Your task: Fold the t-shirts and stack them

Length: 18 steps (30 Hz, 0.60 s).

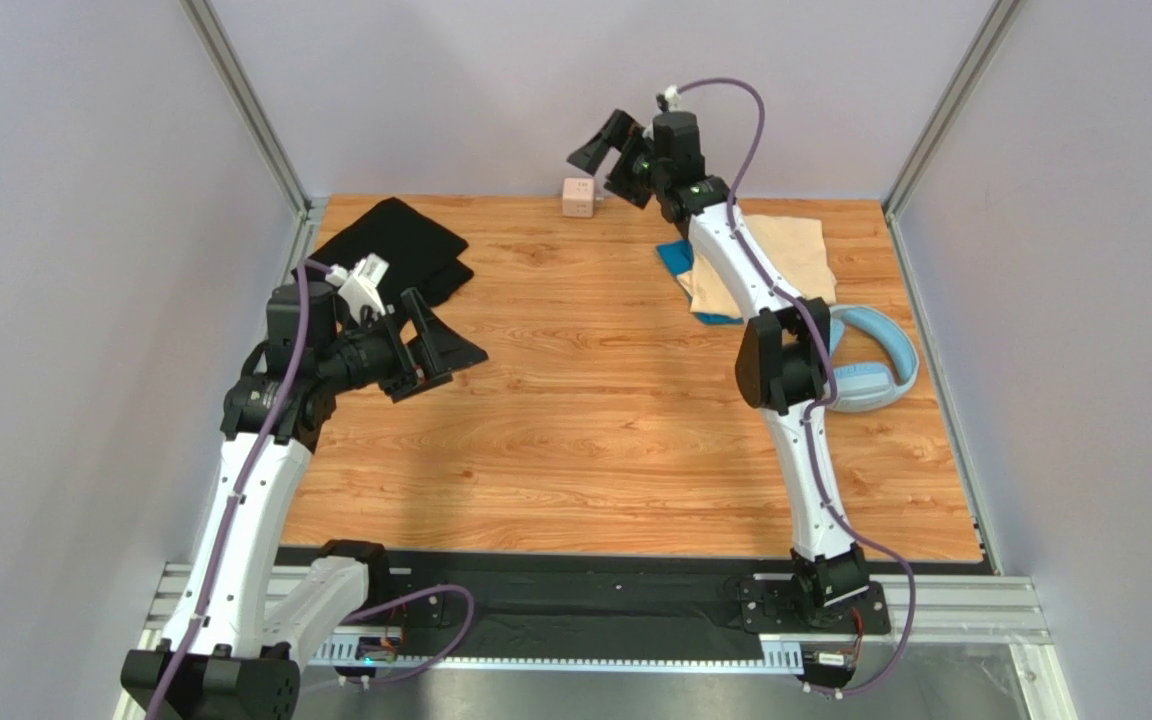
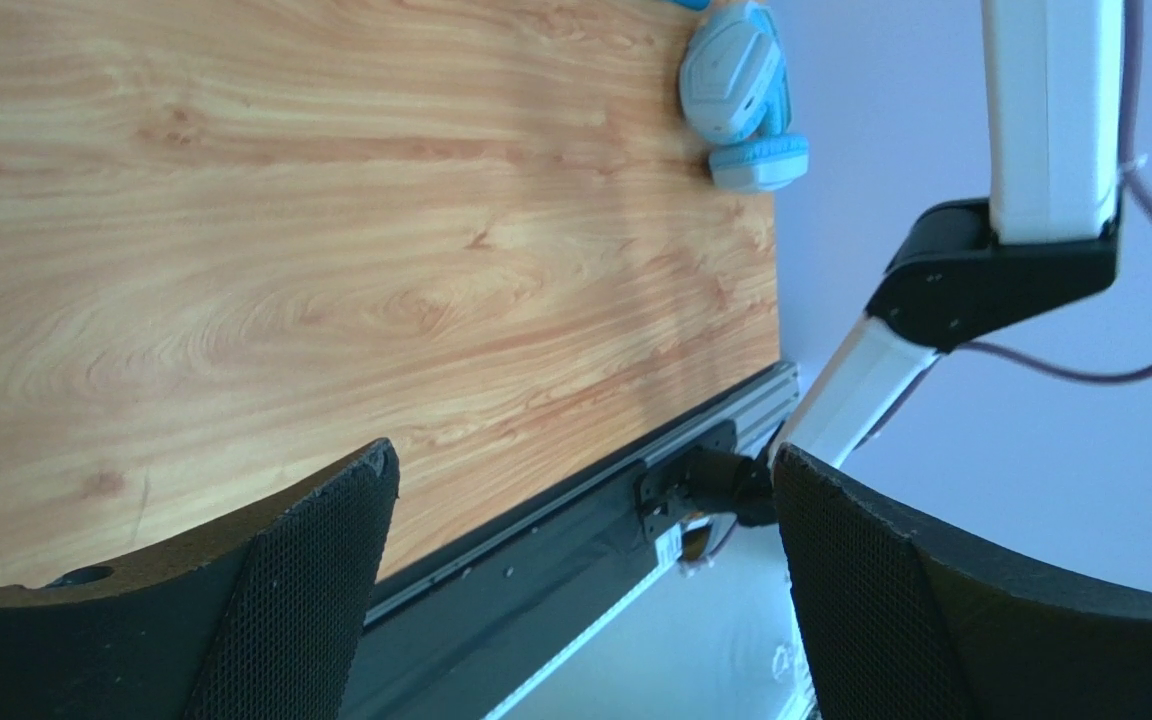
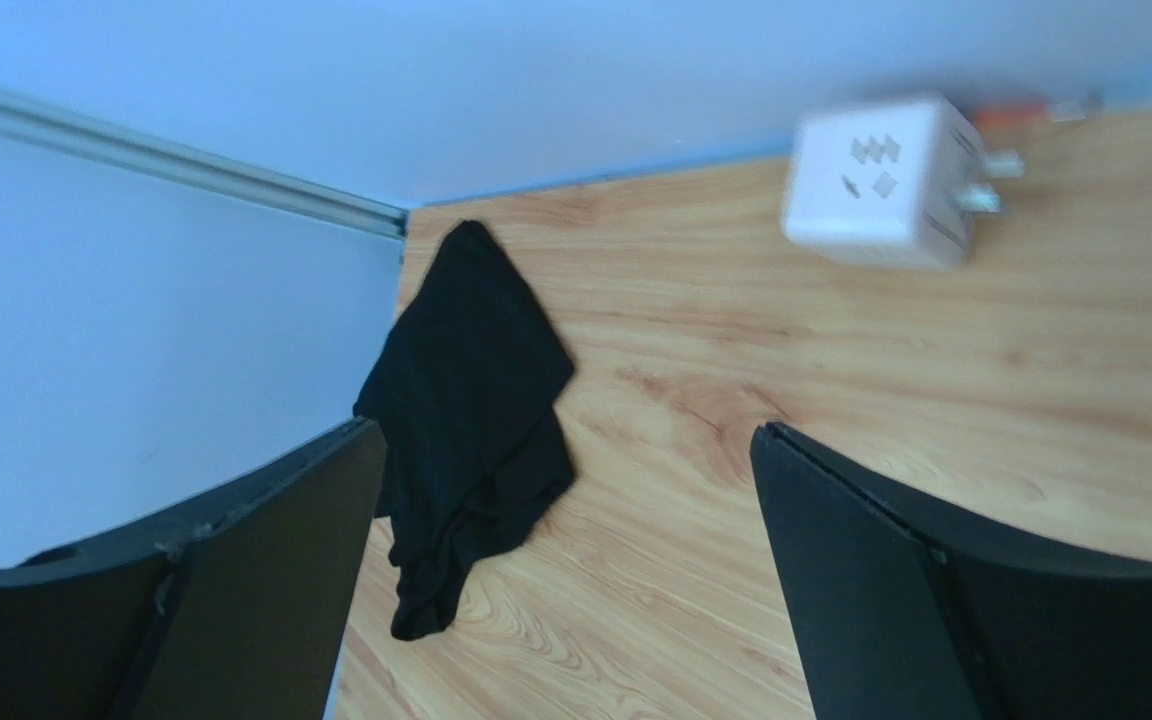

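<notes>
The black t-shirt (image 1: 394,248) lies crumpled at the table's far left corner; the right wrist view shows the same black t-shirt (image 3: 470,390) beyond the fingers. A cream t-shirt (image 1: 793,255) lies folded at the far right on top of a blue t-shirt (image 1: 675,258), whose edge pokes out to the left. My left gripper (image 1: 455,338) hovers open just right of the black shirt, pointing right, nothing between its fingers (image 2: 312,585). My right gripper (image 1: 605,165) is raised near the back wall, open and empty, aimed left toward the black shirt.
A small pink cube (image 1: 579,197) sits against the back wall, close under the right gripper, and looks pale in the right wrist view (image 3: 883,180). A pair of light-blue headphones lies at the right edge beside the right arm. Walls enclose the table.
</notes>
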### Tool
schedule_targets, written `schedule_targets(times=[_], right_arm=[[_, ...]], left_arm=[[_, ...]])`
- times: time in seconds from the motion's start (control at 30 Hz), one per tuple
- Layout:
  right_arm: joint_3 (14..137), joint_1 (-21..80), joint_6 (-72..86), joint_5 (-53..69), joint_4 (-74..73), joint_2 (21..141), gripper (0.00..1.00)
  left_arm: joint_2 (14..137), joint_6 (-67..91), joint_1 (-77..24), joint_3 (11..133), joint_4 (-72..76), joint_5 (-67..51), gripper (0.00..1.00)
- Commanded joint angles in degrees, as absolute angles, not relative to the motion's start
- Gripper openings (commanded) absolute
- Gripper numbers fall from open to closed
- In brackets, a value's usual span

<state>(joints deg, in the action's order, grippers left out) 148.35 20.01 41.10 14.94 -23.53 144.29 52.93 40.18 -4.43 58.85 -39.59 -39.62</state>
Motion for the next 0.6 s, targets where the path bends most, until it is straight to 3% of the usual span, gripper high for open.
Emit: schedule_targets(times=[0.0, 0.3, 0.57], right_arm=[[131.0, 17.8, 57.8, 15.0, -3.5, 139.3, 1.0], [141.4, 17.7, 67.8, 18.0, -0.5, 151.4, 1.0], [135.4, 16.5, 71.5, 17.1, 4.8, 150.3, 1.0]], left_arm=[[50.0, 36.0, -4.4, 60.8, -47.9, -38.1, 1.0], [49.1, 34.2, -4.4, 61.6, -51.9, -35.9, 1.0], [48.8, 33.9, -4.3, 63.0, -53.5, -31.4, 1.0]])
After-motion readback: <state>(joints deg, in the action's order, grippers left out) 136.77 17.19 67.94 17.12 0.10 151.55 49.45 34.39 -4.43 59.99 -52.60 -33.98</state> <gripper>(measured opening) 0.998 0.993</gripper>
